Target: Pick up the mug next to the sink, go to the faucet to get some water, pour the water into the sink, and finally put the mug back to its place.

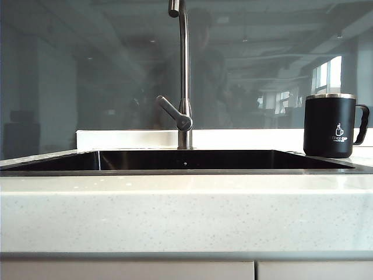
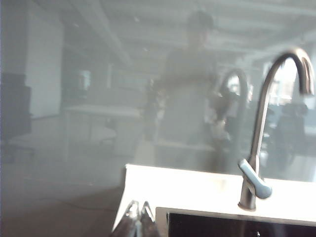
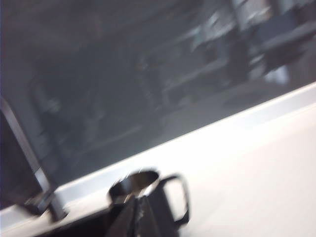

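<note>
Two grippers are mine to steer, and neither appears in the exterior view. From nine o'clock across: the wide rectangular sink [image 1: 186, 160], dark and glossy inside with a thin steel rim, is sunk into the speckled white stone countertop [image 1: 186, 210]. At twelve o'clock behind it rises the tall slim brushed-steel gooseneck faucet [image 1: 184, 76], its lever angled low toward nine. At three o'clock the matte black cylindrical mug [image 1: 330, 125], silver-rimmed, stands upright on the counter just beside the sink, loop handle toward three.

My left gripper [image 2: 138, 217] shows only as pinched-together fingertips, clenched on nothing, aimed near the sink's nine o'clock corner with the faucet [image 2: 259, 148] beyond it. My right gripper [image 3: 136, 217] is likewise squeezed closed and empty, with the mug [image 3: 148, 197] straight ahead of its tips; that view is blurred.

Nothing is lifted yet. I judge the risk to be advancing with the jaws closed: the tips would shove or topple the mug rather than straddle it. The handle could also catch a finger.
</note>
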Robot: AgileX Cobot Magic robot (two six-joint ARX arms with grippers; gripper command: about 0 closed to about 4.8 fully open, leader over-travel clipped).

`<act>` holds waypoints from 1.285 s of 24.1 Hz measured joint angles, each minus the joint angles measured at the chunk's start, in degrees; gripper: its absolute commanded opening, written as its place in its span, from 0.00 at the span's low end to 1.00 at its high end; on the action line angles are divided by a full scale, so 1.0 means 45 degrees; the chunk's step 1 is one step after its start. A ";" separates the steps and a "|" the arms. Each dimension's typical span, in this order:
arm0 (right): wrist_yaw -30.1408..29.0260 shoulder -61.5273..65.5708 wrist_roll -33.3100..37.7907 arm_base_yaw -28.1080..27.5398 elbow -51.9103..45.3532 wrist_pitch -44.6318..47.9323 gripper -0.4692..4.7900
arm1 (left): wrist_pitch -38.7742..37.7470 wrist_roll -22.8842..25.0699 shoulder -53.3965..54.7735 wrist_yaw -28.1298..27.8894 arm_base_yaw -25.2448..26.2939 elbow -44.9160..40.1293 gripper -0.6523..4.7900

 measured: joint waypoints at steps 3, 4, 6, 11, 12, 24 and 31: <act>0.0330 0.1409 -0.0782 -0.0325 0.0991 0.0243 0.08 | 0.0447 -0.0015 0.1632 -0.0175 0.0000 0.0544 0.11; 0.0175 0.2229 -0.1137 -0.0384 0.1360 0.0403 0.08 | 0.1083 -0.0044 0.2550 -0.0160 0.0000 0.0845 0.11; -0.0505 0.3968 -0.2059 -0.0636 0.1826 0.1379 0.08 | 0.2365 -0.0049 0.4469 0.0170 0.0005 0.1501 0.11; -0.3089 1.0433 -0.3468 -0.1613 0.2283 0.5008 0.28 | 0.6421 -0.0049 1.1657 0.2186 0.0015 0.3167 0.11; -0.3439 1.1919 -0.3745 -0.1705 0.2263 0.5688 0.34 | 0.7684 -0.0049 1.3070 0.2579 0.0015 0.3434 0.11; -0.4221 2.1284 -0.4415 -0.1880 0.5421 1.1599 0.40 | 0.9845 -0.0908 1.8637 0.4575 0.0024 0.6339 0.12; -0.4192 2.2493 -0.4488 -0.1894 0.6737 1.1701 0.40 | 0.9797 -0.0908 1.8642 0.4590 0.0039 0.6339 0.12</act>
